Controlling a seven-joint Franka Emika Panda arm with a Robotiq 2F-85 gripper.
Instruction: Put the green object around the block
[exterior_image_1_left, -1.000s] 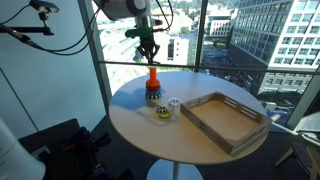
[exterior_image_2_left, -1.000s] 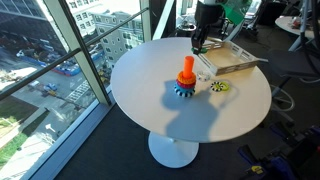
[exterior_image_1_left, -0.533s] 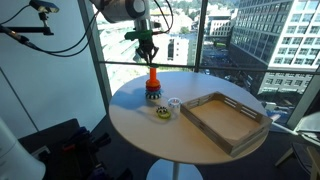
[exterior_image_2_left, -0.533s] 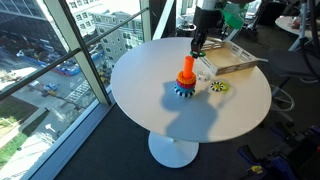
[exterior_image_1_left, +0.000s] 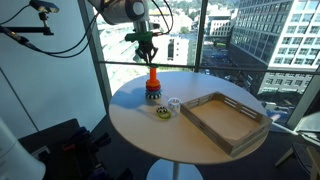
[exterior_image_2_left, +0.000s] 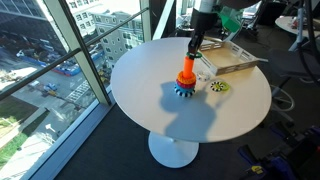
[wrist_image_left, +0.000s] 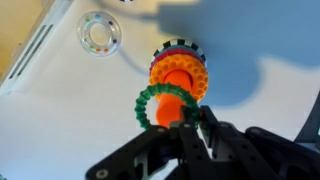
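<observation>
The block is a short orange peg (exterior_image_1_left: 153, 76) on a darker multi-coloured round base (exterior_image_1_left: 153, 95), standing on the round white table; it also shows in the other exterior view (exterior_image_2_left: 186, 70) and the wrist view (wrist_image_left: 180, 78). My gripper (wrist_image_left: 196, 115) is shut on the rim of the green ring (wrist_image_left: 142, 100). In the wrist view the ring hangs just over the peg's top, and orange shows through its hole. In both exterior views the gripper (exterior_image_1_left: 148, 50) (exterior_image_2_left: 196, 48) hovers directly above the peg. I cannot tell whether the ring touches the peg.
A wooden tray (exterior_image_1_left: 225, 118) (exterior_image_2_left: 238, 62) lies on the table beside the block. A small yellowish piece (exterior_image_1_left: 163, 112) (exterior_image_2_left: 218, 87) and a clear round thing (exterior_image_1_left: 173, 103) (wrist_image_left: 100, 33) lie near the base. Window glass stands behind the table (exterior_image_1_left: 140, 140).
My gripper has moved with the green ring a little closer over the orange peg. The things on the table have not moved.
</observation>
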